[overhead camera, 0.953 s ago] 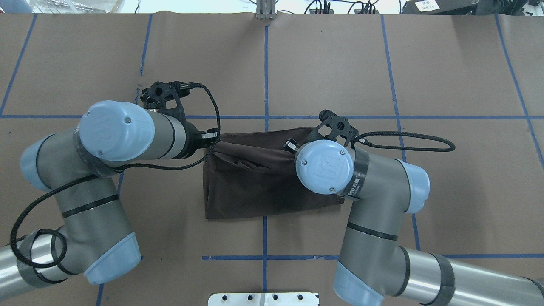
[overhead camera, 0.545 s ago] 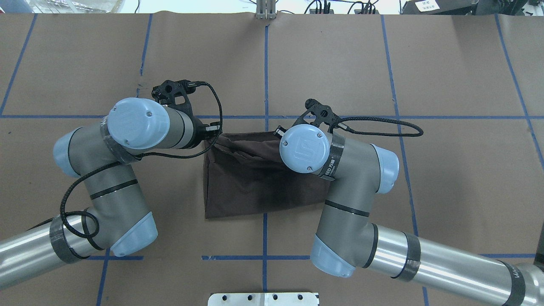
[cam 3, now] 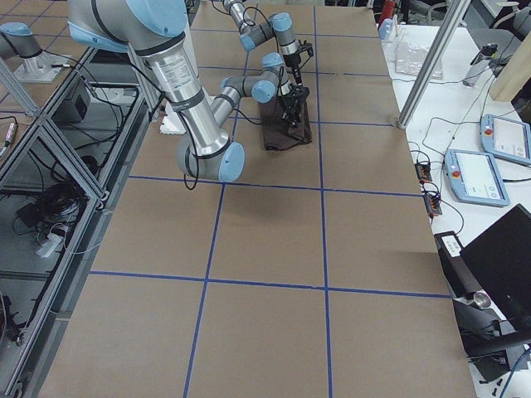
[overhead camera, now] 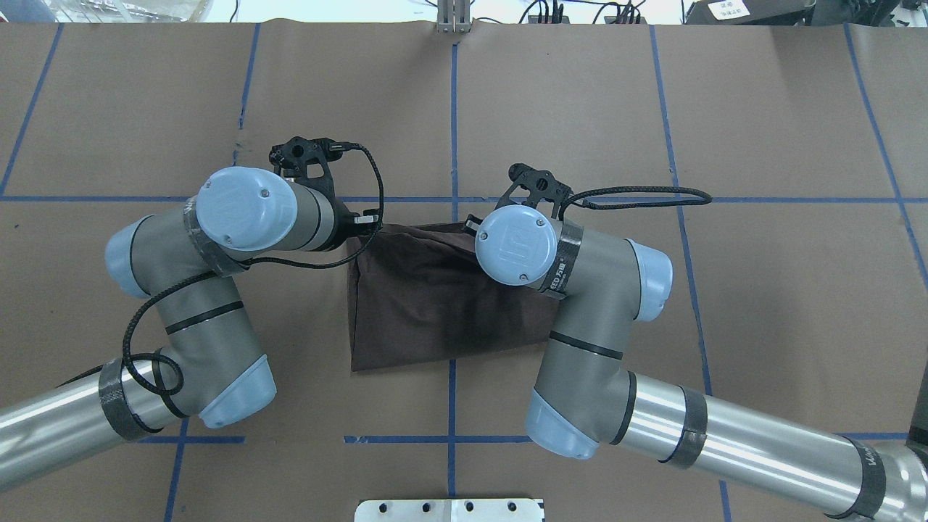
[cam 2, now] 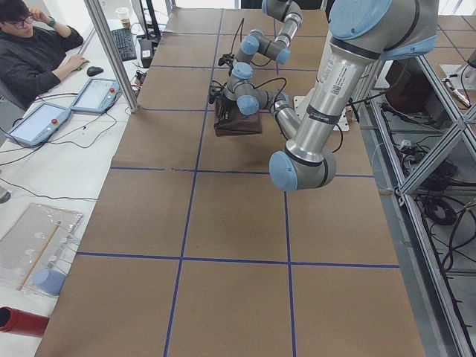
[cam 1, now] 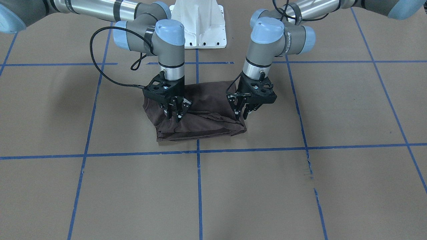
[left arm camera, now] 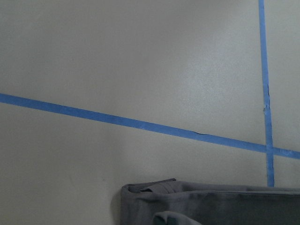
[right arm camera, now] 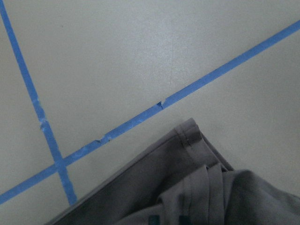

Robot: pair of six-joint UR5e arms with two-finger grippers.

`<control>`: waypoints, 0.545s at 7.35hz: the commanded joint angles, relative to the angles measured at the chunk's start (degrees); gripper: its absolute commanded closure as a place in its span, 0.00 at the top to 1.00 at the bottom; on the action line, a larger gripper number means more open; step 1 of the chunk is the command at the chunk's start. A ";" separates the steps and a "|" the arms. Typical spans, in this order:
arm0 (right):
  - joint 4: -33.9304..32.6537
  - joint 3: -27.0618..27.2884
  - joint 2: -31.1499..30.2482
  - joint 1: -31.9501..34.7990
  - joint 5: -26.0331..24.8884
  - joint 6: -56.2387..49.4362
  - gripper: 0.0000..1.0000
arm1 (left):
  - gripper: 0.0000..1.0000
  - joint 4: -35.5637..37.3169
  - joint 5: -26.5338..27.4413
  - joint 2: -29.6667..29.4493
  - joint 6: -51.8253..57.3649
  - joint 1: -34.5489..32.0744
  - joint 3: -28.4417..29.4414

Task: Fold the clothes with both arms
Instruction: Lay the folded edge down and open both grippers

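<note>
While the left gripper, fingers nearly closed, opens to let go of the far left corner of the folded dark brown T-shirt lying mid-table across a blue tape line, the right gripper, partly open, lets go of its far right edge.

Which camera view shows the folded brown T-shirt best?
Exterior front-facing: the T-shirt lies nearly whole, its stacked layers visible along the near edge. Overhead, the right arm hides one corner; the side views show it small and distant; each wrist view catches only an edge.
</note>
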 commanded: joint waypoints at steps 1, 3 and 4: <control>-0.33 0.46 1.97 -0.23 1.99 -2.27 1.00 | 1.00 -1.52 -1.27 0.38 6.71 -1.43 -0.15; -0.50 0.63 2.60 -3.20 0.78 -3.58 1.00 | 1.00 -1.70 -3.04 0.81 6.73 -1.44 -0.59; -0.59 0.03 2.34 -5.74 -3.06 -7.24 1.00 | 1.00 -1.79 -3.04 0.82 6.73 -1.44 -0.59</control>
